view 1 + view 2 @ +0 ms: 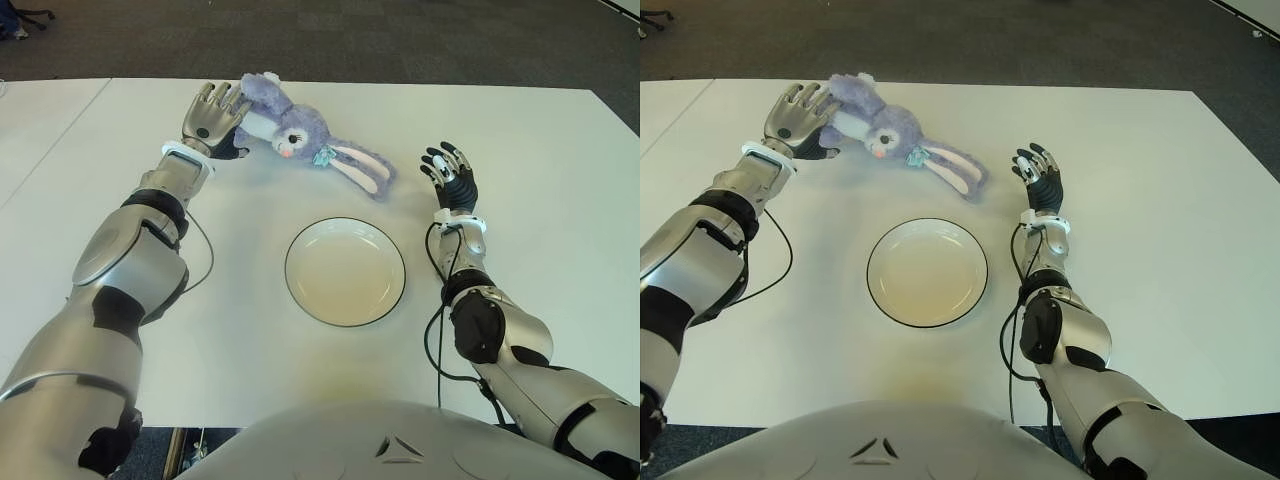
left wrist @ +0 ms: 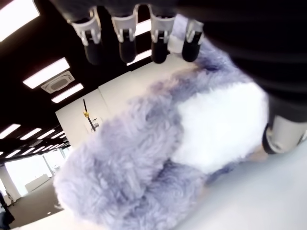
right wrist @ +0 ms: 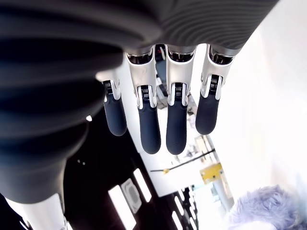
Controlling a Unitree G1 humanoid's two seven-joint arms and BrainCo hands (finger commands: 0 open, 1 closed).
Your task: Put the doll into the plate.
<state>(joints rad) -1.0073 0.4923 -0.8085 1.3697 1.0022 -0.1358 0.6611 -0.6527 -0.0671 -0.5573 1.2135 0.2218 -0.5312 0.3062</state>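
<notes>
Looking down from the head camera's left eye, we see a white table (image 1: 520, 180) with a purple plush rabbit doll (image 1: 290, 128) lying on its side toward the far edge. Our left hand (image 1: 212, 118) reaches across to the doll's body end, its fingers laid against the fur there. The doll's long ears (image 1: 362, 168) trail toward our right. Nearer to us, in the middle of the table, sits a round white plate (image 1: 345, 271) with a dark rim, well apart from the doll and with nothing in it. Our right hand (image 1: 450, 176) shows beside the tips of the ears, on their right, with its fingers spread and holding nothing.

From the right eye the layout is the same: doll beyond the plate, left hand at the doll, right hand off to the right of the ears.

Close up from the left wrist, the doll's purple and white fur fills most of the view. Four fingertips (image 2: 125, 32) hang over it and the thumb (image 2: 283, 134) presses in at the other side, so the hand is wrapped around the doll's body.

From the right wrist, four dark fingertips (image 3: 148, 125) hang straight and apart, gripping nothing. A tuft of purple fur shows at one corner.
</notes>
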